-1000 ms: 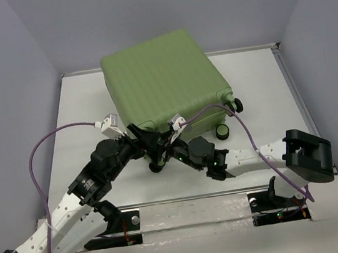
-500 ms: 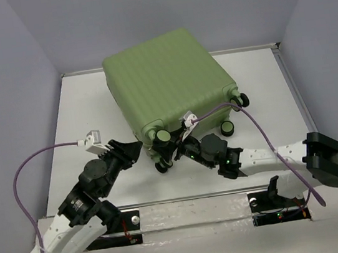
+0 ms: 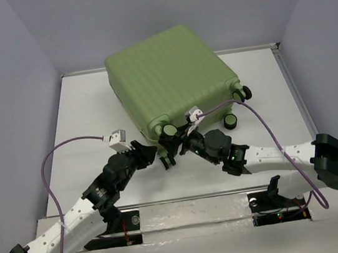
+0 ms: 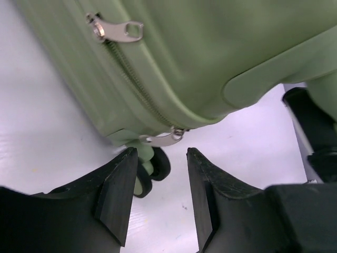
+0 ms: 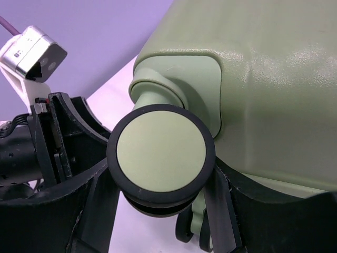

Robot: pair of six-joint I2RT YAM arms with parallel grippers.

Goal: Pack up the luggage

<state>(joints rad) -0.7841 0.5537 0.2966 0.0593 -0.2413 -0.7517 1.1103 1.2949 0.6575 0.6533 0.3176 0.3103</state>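
As viewed from the left wrist, left gripper (image 4: 160,153): jaws half apart, empty, tips just short of a zipper pull (image 4: 160,139)
Suitcase (image 3: 168,76): green, closed, lying flat on the desk (image 3: 85,113), centre-back, wheels at its near end
Right gripper (image 5: 161,176): clamped on a near corner wheel (image 5: 160,147) of the suitcase

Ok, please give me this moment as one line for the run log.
luggage: closed | right gripper: shut on wheel | left gripper: open, just short of zipper pull, holding nothing
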